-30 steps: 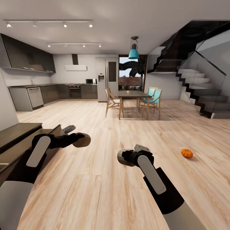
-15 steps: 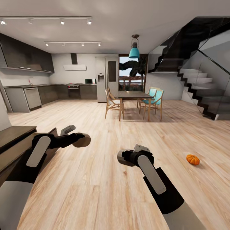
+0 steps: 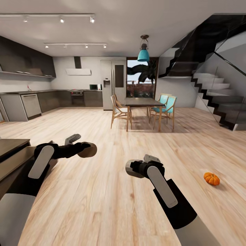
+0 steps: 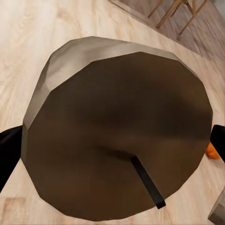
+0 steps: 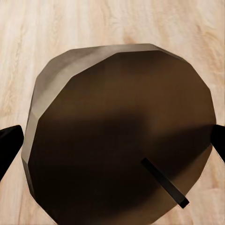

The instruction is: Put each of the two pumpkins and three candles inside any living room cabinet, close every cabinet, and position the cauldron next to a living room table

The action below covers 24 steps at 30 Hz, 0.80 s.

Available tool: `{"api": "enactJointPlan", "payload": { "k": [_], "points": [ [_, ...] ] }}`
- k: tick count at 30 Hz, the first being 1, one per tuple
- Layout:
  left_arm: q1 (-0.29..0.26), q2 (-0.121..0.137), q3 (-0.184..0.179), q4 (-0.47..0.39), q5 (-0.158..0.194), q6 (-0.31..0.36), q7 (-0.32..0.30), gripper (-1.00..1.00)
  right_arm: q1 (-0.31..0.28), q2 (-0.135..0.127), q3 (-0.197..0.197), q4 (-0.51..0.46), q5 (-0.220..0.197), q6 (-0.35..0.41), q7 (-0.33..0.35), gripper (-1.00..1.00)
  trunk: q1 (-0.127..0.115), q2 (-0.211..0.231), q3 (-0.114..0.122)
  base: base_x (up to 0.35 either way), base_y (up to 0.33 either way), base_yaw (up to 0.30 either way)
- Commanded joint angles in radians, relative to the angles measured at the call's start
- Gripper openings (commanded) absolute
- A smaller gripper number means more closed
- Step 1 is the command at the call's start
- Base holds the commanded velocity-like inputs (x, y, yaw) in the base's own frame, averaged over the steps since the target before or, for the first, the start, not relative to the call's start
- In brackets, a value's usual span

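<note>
My left gripper (image 3: pixel 82 149) is shut on a grey-beige candle (image 3: pixel 89 150), held above the floor at the left. The left wrist view looks at this candle (image 4: pixel 117 131) end-on, its dark wick showing, with black fingers (image 4: pixel 6 151) on either side. Lower and nearer the middle, my right gripper (image 3: pixel 137 168) is shut on a second candle (image 3: pixel 131 169). That candle (image 5: pixel 122 136) also faces the right wrist camera end-on. One orange pumpkin (image 3: pixel 212 178) lies on the wood floor to the right, well away from both arms. The dark-brown cabinet (image 3: pixel 12 145) shows at the left edge, partly behind my left arm.
A dining table (image 3: pixel 141 101) with wooden and teal chairs stands ahead in the middle distance. Kitchen counters (image 3: pixel 51 99) line the back left wall. A staircase (image 3: pixel 212 92) rises at the right. Bare wood floor (image 3: pixel 112 205) stretches between me and them.
The whole view has shifted as the robot moved: the cabinet slid toward the left edge and the pumpkin toward the lower right. Both arms and their candles keep the same pose.
</note>
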Motion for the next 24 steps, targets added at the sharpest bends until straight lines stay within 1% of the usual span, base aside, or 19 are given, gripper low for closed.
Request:
{"api": "enactJointPlan", "payload": {
  "k": [1,24],
  "points": [
    [-0.001,0.001,-0.002,-0.001,0.014,0.000,0.010,-1.00,-0.001,0.000,0.000,-0.001,-0.007,0.004,-0.011,-1.00,0.000,-0.001,-0.001,0.337,-0.085,0.000],
    [-0.001,0.001,-0.001,0.001,0.014,0.000,0.010,-1.00,-0.001,0.000,0.002,-0.001,-0.006,0.004,-0.011,-1.00,0.000,-0.001,-0.001,0.337,-0.092,0.000]
  ]
}}
